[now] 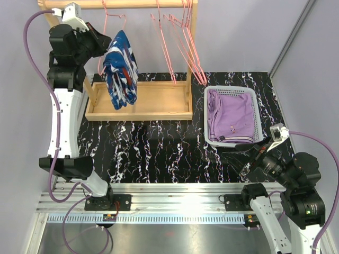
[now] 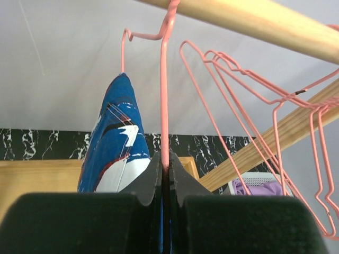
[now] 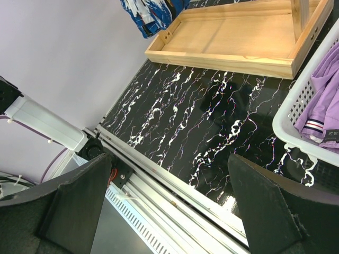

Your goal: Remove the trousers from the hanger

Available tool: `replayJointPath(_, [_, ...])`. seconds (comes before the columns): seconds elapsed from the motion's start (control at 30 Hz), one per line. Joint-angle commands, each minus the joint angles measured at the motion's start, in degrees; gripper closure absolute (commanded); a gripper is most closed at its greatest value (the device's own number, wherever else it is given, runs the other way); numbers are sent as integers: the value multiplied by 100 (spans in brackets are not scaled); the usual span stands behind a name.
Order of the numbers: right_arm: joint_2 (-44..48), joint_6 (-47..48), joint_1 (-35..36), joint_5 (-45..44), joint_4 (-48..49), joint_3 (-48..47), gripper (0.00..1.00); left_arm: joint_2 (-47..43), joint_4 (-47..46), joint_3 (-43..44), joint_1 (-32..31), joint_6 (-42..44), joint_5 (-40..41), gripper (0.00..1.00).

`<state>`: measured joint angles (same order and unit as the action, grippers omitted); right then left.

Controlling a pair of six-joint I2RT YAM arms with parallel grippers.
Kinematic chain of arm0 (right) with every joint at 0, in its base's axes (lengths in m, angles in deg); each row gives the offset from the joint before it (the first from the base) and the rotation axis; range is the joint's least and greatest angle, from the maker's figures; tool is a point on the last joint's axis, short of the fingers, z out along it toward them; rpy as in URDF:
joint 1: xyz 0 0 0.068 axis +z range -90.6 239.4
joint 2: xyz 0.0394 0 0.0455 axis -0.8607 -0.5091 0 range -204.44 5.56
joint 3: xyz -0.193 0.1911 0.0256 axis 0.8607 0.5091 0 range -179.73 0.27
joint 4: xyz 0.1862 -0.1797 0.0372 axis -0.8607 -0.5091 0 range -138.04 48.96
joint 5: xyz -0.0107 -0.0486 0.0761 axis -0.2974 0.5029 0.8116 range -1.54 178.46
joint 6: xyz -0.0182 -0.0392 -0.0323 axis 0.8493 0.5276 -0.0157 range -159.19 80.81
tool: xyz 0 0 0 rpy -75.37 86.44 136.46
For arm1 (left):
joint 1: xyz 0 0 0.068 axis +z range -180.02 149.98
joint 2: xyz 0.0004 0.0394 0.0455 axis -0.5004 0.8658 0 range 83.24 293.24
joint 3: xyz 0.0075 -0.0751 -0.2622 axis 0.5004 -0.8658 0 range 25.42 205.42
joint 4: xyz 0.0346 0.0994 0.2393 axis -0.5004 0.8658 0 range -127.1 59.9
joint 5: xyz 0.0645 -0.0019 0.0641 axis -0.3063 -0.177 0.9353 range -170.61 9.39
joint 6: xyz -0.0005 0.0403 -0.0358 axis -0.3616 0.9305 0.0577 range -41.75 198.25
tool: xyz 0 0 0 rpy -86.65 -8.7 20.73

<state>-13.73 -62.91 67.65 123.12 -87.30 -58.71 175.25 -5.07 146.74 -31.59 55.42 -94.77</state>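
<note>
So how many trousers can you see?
1. The dark blue cloth trousers with white and red splashes hang on a pink wire hanger, far left. The lilac cloth shirt lies in the white plastic basket, right. More could hide underneath those.

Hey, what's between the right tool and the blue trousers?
Only bare black tabletop, then a corner of the wooden base; the right wrist view shows it past the right tool toward the blue trousers.

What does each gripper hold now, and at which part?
The left gripper is shut on the pink hanger, on its wire below the hook. The right gripper is open and holds nothing.
</note>
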Motion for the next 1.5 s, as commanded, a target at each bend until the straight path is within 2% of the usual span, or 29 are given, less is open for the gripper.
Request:
replayJointPath(0.0, [-66,61,10,-55,135,-61,1,-482,-1647,120,-28,-90,-281,100])
replayJointPath(0.3, [-128,96,19,-126,231,-34,1,-596,-1788,-11,-55,-143,-290,100])
replayJointPath(0.43, [-110,131,19,-178,188,-61,1,-780,-2104,-476,-63,-239,-351,100])
replayJointPath(0.7, [-128,175,19,-196,179,-61,1,-1149,-2377,-662,-116,-345,-422,100])
replayJointPath(1.07, [-619,694,80,-600,363,-614,1,-1870,-2711,-1303,-116,-784,-703,100])
replayJointPath(1.2, [-1198,694,395,134,617,-922,1,-2239,-2834,-1908,-134,-951,-756,100])
replayJointPath(1.33, [-1665,413,914,814,1485,-800,1,-2871,-2904,-2662,-291,-1048,-677,100])
replayJointPath(1.47, [-2427,412,1556,492,1691,-956,0,-3732,-3080,-3613,-327,-1215,-457,100])
